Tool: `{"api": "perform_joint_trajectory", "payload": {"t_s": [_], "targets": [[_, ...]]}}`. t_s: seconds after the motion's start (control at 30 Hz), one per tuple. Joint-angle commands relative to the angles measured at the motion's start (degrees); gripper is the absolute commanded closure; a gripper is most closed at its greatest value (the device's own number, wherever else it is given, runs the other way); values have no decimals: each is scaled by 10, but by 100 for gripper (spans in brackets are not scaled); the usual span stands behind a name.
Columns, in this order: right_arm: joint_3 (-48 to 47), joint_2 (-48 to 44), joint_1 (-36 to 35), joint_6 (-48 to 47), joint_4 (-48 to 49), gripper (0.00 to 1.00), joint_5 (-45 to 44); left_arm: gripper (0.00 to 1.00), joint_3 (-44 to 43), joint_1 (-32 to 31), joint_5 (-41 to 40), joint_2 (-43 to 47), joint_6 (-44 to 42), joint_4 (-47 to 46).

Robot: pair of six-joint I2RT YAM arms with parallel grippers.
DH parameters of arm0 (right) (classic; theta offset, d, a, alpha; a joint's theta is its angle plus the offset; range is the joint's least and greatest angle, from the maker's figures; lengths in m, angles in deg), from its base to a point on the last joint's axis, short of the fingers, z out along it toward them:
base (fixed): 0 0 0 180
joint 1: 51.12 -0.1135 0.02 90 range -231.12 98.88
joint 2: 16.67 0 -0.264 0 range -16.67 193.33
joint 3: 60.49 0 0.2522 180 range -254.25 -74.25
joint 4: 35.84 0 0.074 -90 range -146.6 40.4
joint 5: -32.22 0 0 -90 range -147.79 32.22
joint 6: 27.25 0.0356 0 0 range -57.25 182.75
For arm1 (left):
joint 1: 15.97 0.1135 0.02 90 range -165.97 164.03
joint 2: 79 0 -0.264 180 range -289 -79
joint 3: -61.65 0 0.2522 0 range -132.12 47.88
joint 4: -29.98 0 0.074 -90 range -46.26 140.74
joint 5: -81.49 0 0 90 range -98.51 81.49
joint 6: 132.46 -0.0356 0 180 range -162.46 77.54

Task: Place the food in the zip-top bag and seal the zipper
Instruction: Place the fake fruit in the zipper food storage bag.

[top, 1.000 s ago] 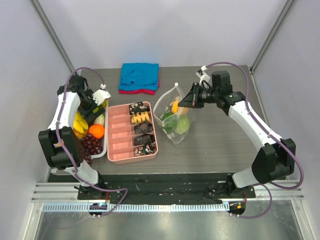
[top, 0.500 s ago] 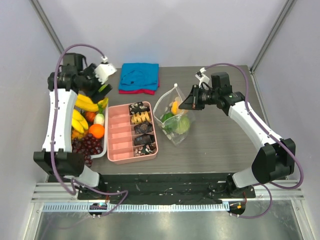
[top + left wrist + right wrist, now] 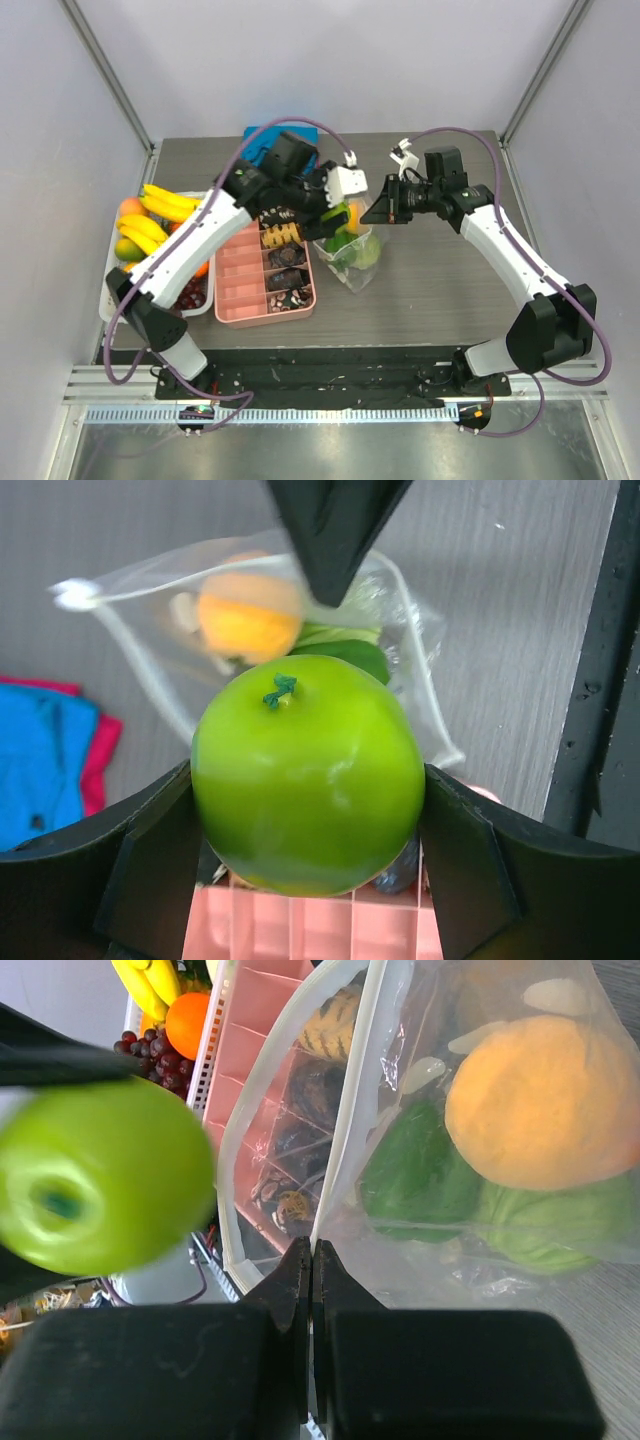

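Observation:
A green apple (image 3: pixel 308 770) is held between the fingers of my left gripper (image 3: pixel 308 852), which is shut on it. It hangs just above the open mouth of the zip-top bag (image 3: pixel 420 630). In the top view the left gripper (image 3: pixel 325 205) is over the bag (image 3: pixel 352 255), right of the pink box. My right gripper (image 3: pixel 312 1250) is shut on the bag's zipper rim (image 3: pixel 340 1140) and holds the mouth up and open. An orange fruit (image 3: pixel 540 1100) and green food (image 3: pixel 420 1170) lie inside the bag (image 3: pixel 420 1260). The apple (image 3: pixel 100 1175) shows blurred at the left of the right wrist view.
A pink compartment box (image 3: pixel 240 290) with dark snacks sits left of the bag. At the far left are bananas (image 3: pixel 165 200), grapes (image 3: pixel 185 293) and other fruit in a white tray. A blue and red cloth (image 3: pixel 258 140) lies at the back, partly behind the left arm.
My left arm has swung from the fruit tray at the left across to the bag, carrying the green apple. The right gripper has kept its hold on the bag's rim.

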Motion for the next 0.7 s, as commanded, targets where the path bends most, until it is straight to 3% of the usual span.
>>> {"api": "perform_joint_trajectory", "payload": {"t_s": [0.0, 0.07, 0.17, 0.23, 0.5, 0.67], "targets": [[-14, -27, 2, -16, -5, 99, 21, 34, 19, -40, -35, -33, 24, -45], [-11, -30, 2, -15, -5, 99, 26, 33, 22, -48, -34, -50, 35, -50], [-5, -37, 2, -18, -5, 99, 29, 22, 21, -55, -55, -71, 41, -42], [0, -42, 2, -19, -5, 99, 29, 0, 4, -55, -64, -81, 44, -25], [25, -69, 2, -16, 10, 99, 24, 0, 34, -5, -33, -5, 160, -97], [97, -121, 3, 47, 124, 99, 11, 8, 43, 12, -93, -21, 256, -88]]}}
